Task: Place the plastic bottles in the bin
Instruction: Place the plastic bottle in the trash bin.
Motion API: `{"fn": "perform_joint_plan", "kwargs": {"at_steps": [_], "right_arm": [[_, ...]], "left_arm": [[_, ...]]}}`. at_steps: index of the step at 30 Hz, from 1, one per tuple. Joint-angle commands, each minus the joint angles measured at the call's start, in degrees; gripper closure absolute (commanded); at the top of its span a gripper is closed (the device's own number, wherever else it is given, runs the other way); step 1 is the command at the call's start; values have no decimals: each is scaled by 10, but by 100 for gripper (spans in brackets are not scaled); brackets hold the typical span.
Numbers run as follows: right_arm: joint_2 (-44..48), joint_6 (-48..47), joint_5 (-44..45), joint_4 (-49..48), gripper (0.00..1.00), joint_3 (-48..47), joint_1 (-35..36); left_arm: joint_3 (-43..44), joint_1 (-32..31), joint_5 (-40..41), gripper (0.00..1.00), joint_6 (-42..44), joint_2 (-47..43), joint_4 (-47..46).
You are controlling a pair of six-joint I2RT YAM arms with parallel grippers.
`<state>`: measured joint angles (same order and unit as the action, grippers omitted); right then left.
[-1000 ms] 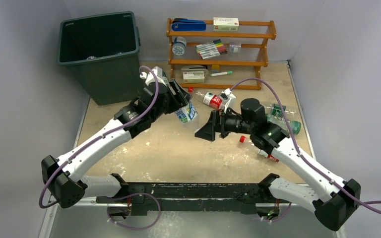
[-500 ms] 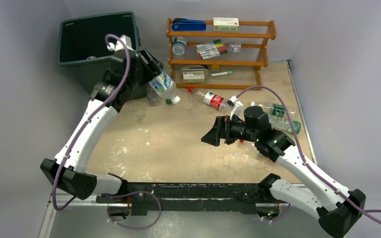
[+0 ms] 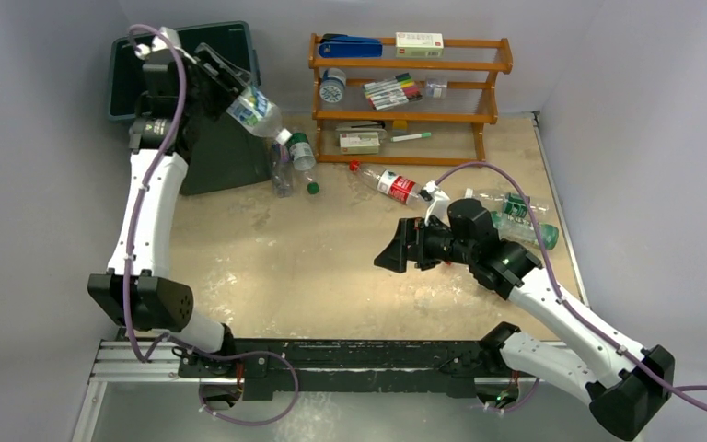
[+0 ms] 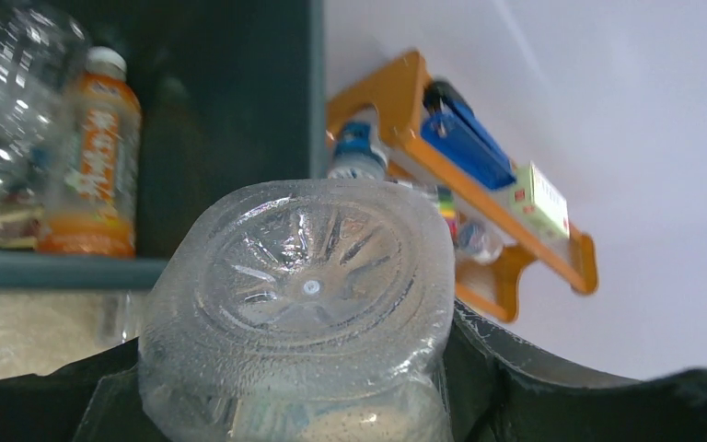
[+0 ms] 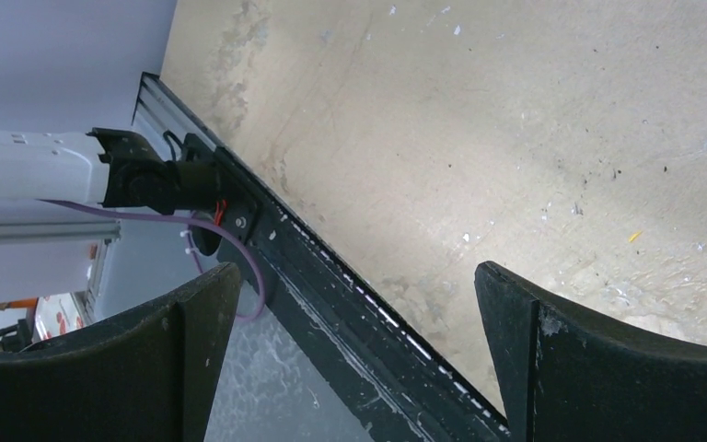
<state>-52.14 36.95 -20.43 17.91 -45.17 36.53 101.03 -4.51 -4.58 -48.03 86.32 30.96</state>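
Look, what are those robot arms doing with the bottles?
They are tidying up. The left end effector grips a clear bottle by its bottom end, up at the rim of the bin, not yet dropped. An orange bottle already sits inside. The right end effector is open and empty above the table, where a red-labelled bottle lies.

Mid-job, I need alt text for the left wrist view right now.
A clear plastic bottle, base toward the camera, fills the lower centre, gripped in the left hand. Behind it the dark bin holds an orange-labelled bottle and clear ones; the orange rack is at right.
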Motion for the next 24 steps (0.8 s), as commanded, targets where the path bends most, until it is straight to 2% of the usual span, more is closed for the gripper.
{"fn": "perform_joint_plan", "kwargs": {"at_steps": [1,6,15,21,24], "right_arm": [[4,-1,3,1,0,11,2],[6,1,-1,-10,0,30,2],[11,8,-4,-30,0,51,3],[12,8,-3,-32,0,54,3],[13,7,-6,-31,0,58,2]], "left_arm": [[50,83,-83,48,-55,19,-74],[60,150,-137,48,-133,42,-145],[89,213,-154,47,-198,92,-212],[99,226,-132,45,-197,121,-226],[113,226,-105,44,-165,129,-201]]}}
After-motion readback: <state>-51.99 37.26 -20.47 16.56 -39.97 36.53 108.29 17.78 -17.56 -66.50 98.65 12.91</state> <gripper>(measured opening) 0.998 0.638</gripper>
